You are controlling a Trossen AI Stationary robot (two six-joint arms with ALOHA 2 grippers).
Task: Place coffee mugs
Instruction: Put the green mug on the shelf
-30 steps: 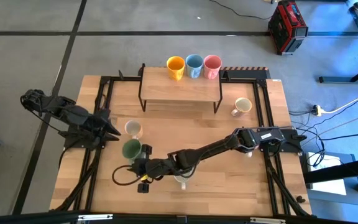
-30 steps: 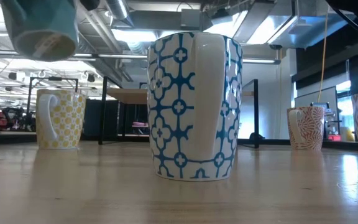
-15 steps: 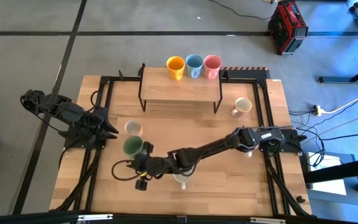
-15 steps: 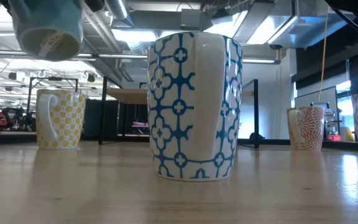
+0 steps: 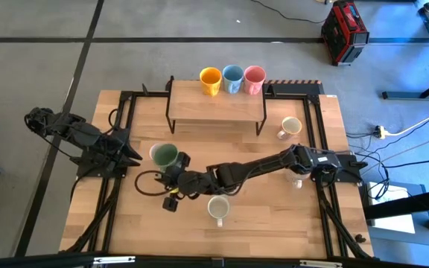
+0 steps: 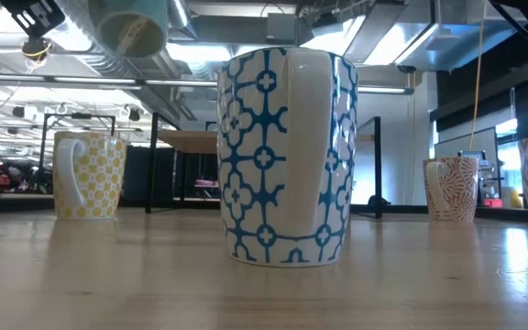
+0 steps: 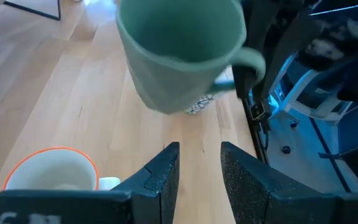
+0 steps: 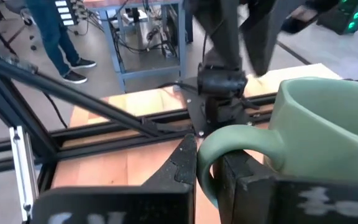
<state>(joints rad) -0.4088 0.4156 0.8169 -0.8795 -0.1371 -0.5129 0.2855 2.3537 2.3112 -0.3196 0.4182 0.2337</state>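
The green mug (image 5: 164, 155) hangs in the air over the table's left-middle, also seen in the left wrist view (image 7: 179, 53) and at the low view's top (image 6: 136, 26). My right gripper (image 5: 178, 168) is shut on its handle. My left gripper (image 5: 133, 155) waits open at the table's left, its fingers (image 7: 166, 174) pointing toward the green mug. Orange (image 5: 210, 79), blue (image 5: 232, 77) and pink (image 5: 254, 77) mugs stand on their bases on the raised shelf. Cream mugs stand on the table at the near middle (image 5: 217, 207) and the right (image 5: 292, 126). My right gripper pinches the green mug's handle (image 8: 224, 138) between its two fingers (image 8: 182, 163), which come roughly level from the table's near-right side. The mug is lifted clear of the table, mouth up and a little tilted, its body (image 8: 328, 124) beyond the fingertips.
The wooden shelf on black legs (image 5: 216, 110) stands at the far middle. In the low view a blue-patterned mug (image 6: 287, 156) stands close, a yellow-patterned one (image 6: 85, 174) left, a red-patterned one (image 6: 452, 188) right. An orange-rimmed mug (image 7: 48, 171) stands right before my left gripper. Black frame rails (image 5: 118, 134) flank the table.
My right gripper has carried the green mug toward the table's far edge and higher; it now hangs over the spot where the cream mug beside my left gripper stood in view. The near cream mug, earlier partly covered by the right arm, now shows whole.
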